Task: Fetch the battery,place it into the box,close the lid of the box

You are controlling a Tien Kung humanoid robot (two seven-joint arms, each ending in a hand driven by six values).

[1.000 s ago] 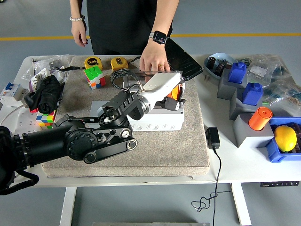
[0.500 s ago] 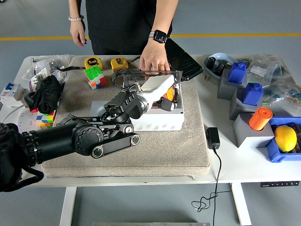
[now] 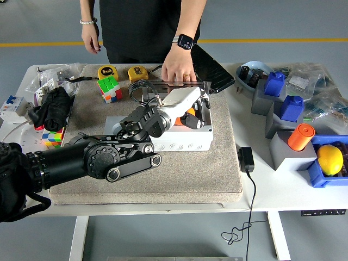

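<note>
Near table edge, left arm is extended over mat; left hand is lowered into white box, fingers opening to release orange battery. Behind, clear lid is held upright by person's hand.

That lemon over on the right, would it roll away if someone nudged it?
Probably not far: the lemon sits inside a blue bin whose walls should stop it. Its rounded shape would likely rock. The skin looks smooth, perhaps slightly slippery.
</note>
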